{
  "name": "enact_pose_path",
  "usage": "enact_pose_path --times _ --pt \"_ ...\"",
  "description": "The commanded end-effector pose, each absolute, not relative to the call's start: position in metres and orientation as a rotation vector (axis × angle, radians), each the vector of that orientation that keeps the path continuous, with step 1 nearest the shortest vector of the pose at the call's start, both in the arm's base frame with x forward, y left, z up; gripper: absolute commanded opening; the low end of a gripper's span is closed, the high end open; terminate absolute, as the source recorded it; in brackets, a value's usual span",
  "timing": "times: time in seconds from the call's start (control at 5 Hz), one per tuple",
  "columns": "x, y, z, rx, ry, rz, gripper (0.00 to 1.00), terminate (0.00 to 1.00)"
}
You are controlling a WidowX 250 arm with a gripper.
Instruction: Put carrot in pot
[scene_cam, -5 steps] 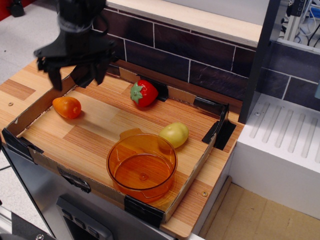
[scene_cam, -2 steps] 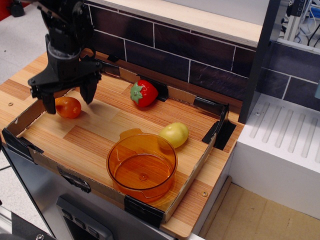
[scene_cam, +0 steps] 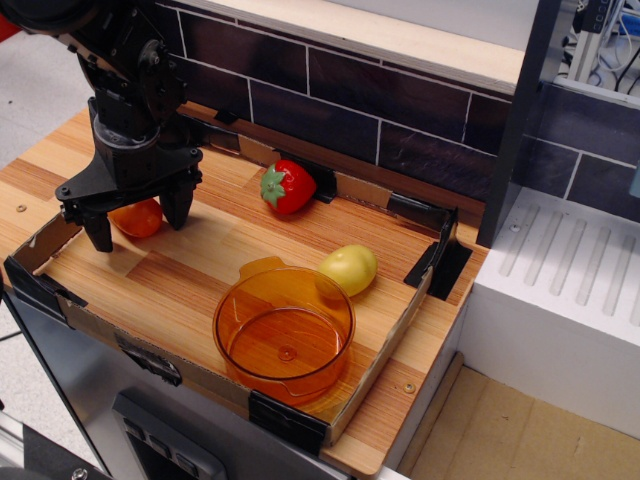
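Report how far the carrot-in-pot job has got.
Done: the gripper is down at the carrot, its open fingers on either side of it. In hand: nothing is gripped yet; the carrot sits on the tray floor near the left wall. Left: close on the carrot, lift it, carry it to the pot, which stands empty at the tray's front edge, and release.

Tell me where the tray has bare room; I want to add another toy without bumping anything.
Bare wood lies mid-tray between the gripper straddling the carrot, the strawberry and the pot, and in the front-left corner of the tray. It is crowded where the yellow-green fruit sits by the pot.
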State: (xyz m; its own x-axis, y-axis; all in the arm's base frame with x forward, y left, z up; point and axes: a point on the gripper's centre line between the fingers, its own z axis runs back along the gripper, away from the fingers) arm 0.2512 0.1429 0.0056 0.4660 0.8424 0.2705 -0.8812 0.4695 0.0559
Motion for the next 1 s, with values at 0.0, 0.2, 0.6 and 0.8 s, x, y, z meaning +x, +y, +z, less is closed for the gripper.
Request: enact_pose_path --times 0.0,0.2,0.6,0.8 --pt "0.254 0.148 0.008 0.205 -0.224 1.121 0.0 0.0" --pt "0.252 0.144 0.02 0.192 -0.235 1.113 0.0 0.0" --pt "0.235 0.099 0.08 0.085 -0.166 1.044 0.0 0.0" --pt "0.223 0.062 0.099 0.023 -0.123 0.99 0.0 0.0"
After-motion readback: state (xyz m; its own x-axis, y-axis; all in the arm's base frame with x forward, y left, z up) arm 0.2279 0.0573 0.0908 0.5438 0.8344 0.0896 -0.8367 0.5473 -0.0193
